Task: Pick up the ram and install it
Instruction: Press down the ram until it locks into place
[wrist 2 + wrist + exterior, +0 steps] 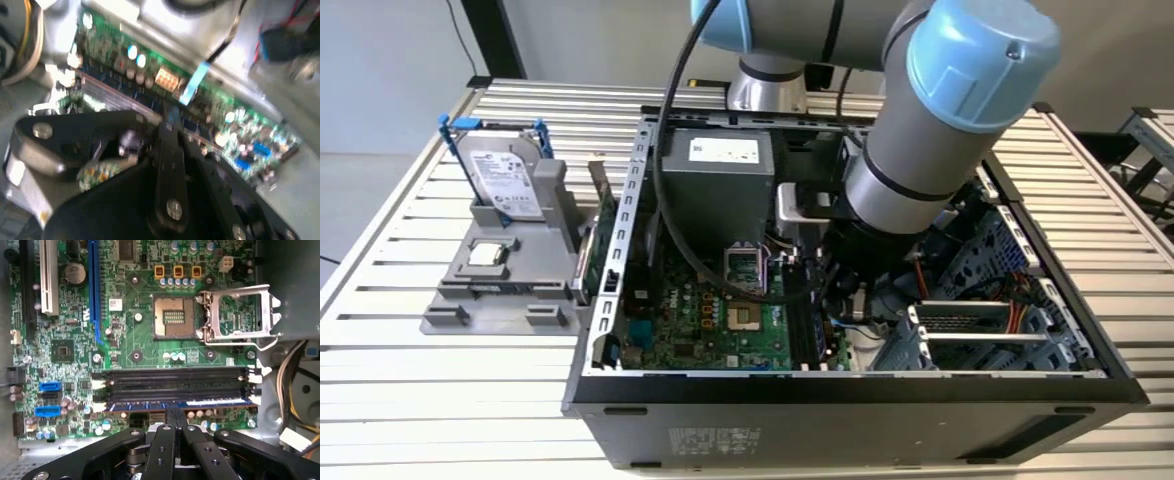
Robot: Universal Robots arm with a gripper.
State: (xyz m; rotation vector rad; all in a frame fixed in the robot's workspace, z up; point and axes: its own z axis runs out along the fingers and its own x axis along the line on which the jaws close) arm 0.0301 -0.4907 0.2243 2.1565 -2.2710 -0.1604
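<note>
The black two-fingered hand [175, 416] is down inside the open black computer case [854, 395], its two slim fingers [168, 440] drawn together so their tips meet right over the ram [180, 404]. The tips touch or nearly touch the stick's upper edge; whether they actually pinch it cannot be told, since the stick passes under them.

The ram is a long, thin, narrow circuit-board stick, seen edge-on in the first wrist view as a dark blue strip with a pale label toward one end. It stands in the black memory slot closest to the hand, running the slot's full length between the white latches [99, 407] at either end. In the second wrist view it shows as a blurred pale strip [115, 100] crossing the board just beyond the hand [172, 120].

Next to the ram, on the side away from the hand, lie three more long black memory slots [175, 380], all bare. Beyond those sits the square metal processor socket [173, 316] with its silver retention frame [240, 315] swung open, all on the green motherboard [75, 350].

In the exterior view the grey and light-blue robot arm [921, 150] reaches down into the case, which rests on a slatted metal table [400, 400]. Well apart from the case, to the exterior view's left, a silver hard drive in blue rails [500, 175] stands upright in a grey plastic holder [494, 290].
</note>
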